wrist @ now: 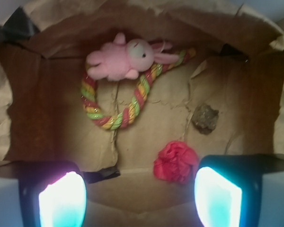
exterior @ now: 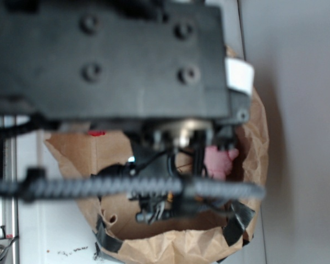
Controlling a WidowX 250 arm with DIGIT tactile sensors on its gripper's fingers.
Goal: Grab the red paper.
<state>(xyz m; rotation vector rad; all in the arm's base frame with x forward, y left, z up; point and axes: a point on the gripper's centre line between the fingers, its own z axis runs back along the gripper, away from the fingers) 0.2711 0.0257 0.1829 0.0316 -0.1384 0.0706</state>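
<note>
Fingers (wrist: pixel 140 198) spread wide, glowing pads; crinkled glossy red paper (wrist: pixel 175 161) wad between, untouched.

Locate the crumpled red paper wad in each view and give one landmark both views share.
Exterior: not clearly in it; the arm blocks most of the bag's inside.
Wrist: crumpled red paper wad lies bottom centre-right, just left of one glowing finger.
Shared landmark: pink plush bunny.

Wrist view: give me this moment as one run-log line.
gripper: open, empty | red paper: on brown paper floor, between the fingers, nearer the right one, ungrasped | nearby: brown lump, rope, pink bunny
</note>
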